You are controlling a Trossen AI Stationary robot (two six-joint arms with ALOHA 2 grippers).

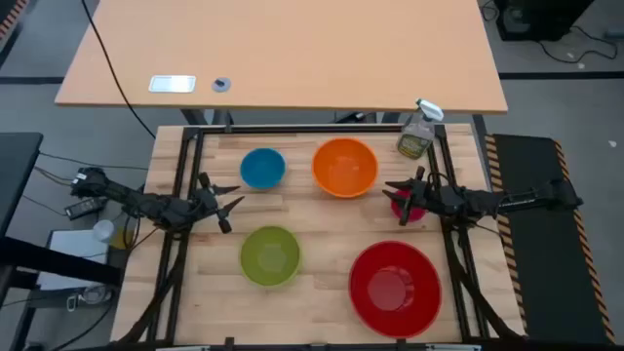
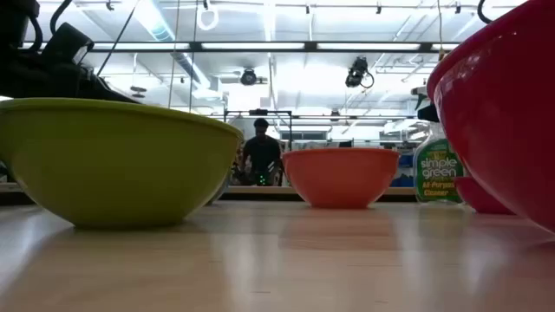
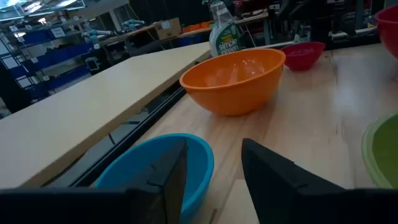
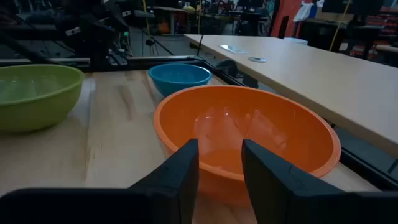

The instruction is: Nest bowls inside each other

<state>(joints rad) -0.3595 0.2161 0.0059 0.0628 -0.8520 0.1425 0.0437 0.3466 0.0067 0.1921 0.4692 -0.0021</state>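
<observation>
Five bowls rest base-down on the wooden table: blue [image 1: 261,168] at far left, orange [image 1: 345,166] at far centre, lime green [image 1: 270,255] at near centre, red [image 1: 394,286] at near right, and small magenta [image 1: 409,209] at the right. My left gripper [image 1: 232,205] is open just left of the blue bowl [image 3: 161,169], nothing between its fingers. My right gripper [image 1: 395,200] is open over the magenta bowl's left side, pointing at the orange bowl [image 4: 245,140], with nothing between its fingers [image 4: 220,146].
A clear spray bottle [image 1: 417,132] stands at the far right corner, to the right of the orange bowl. A black frame rail [image 1: 292,129] runs along the table's far edge, with a lighter desk [image 1: 292,49] beyond. A person [image 2: 261,152] stands far off in the room.
</observation>
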